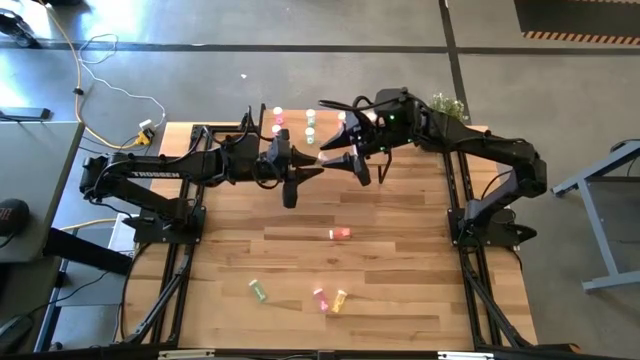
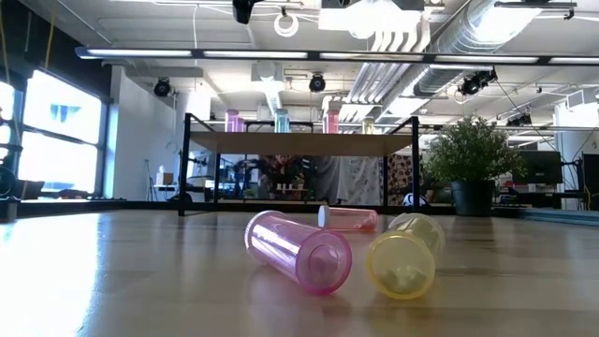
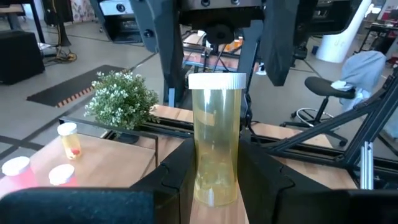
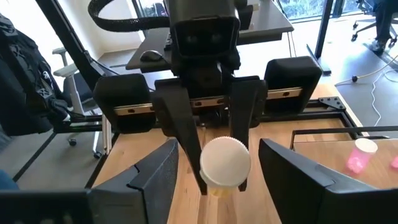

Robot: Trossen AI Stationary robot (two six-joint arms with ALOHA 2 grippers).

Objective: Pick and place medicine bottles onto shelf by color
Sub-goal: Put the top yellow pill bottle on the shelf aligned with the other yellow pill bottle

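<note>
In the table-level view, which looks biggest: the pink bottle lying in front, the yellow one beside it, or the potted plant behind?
1. Pink bottle, nearest the camera.
2. Potted plant, far back, so probably bigger than it looks.
3. Yellow bottle, showing mostly its end, so its length is unsure.

White capital letters reading "TROSSEN" run along the dark upper link of the left arm [image 1: 150, 175] in the high view. No other text is legible.
</note>
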